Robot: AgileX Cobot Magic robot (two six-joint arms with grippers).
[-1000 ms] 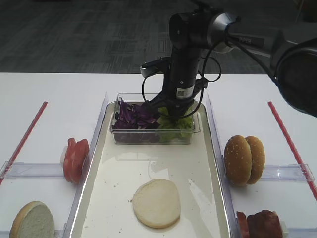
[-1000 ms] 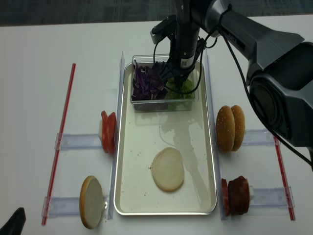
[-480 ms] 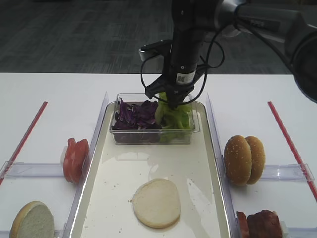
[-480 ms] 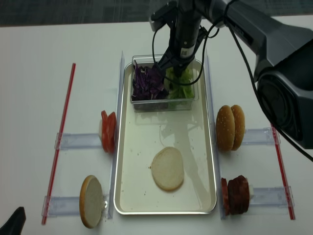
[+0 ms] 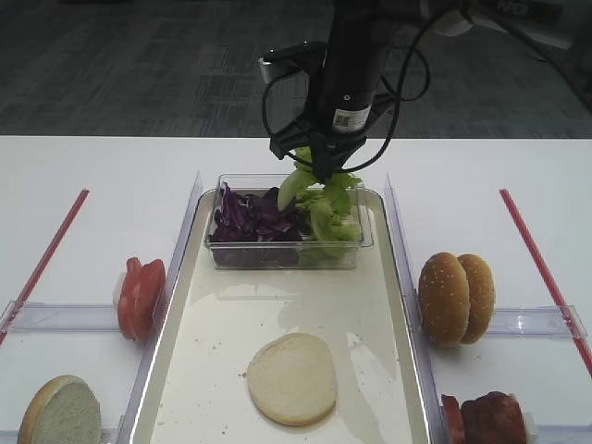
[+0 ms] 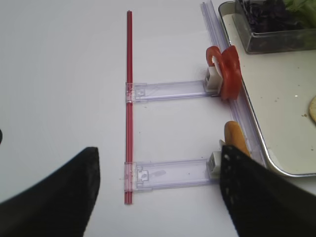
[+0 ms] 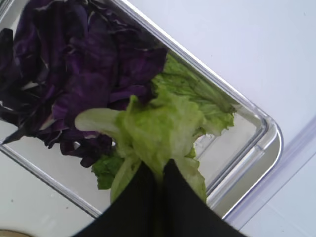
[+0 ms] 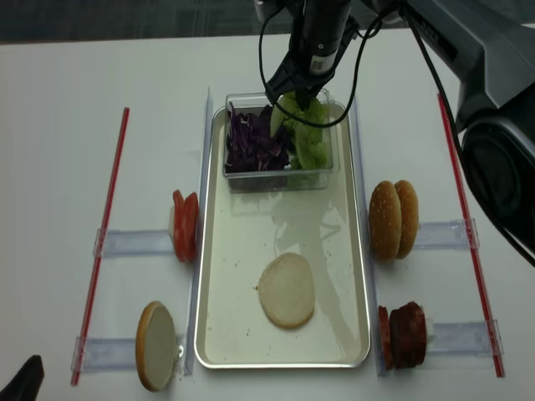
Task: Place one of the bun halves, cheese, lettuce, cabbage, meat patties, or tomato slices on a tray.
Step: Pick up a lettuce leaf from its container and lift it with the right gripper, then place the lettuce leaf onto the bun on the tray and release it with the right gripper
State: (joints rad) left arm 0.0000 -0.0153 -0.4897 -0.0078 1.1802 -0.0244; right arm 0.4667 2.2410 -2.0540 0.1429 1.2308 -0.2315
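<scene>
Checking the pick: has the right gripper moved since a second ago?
Yes. The right gripper has risen out of the clear box, lifting lettuce.

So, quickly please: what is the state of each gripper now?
Left gripper: open, holding nothing.
Right gripper: closed on a lettuce leaf, lifted above the clear box.

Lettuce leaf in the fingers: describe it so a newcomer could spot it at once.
Find the long cream tray in the middle of the table, then the clear box at its far end. Above that box, the right gripper is shut on a lettuce leaf: frilly and light green, hanging lifted, unlike the purple cabbage lying in the box.
</scene>
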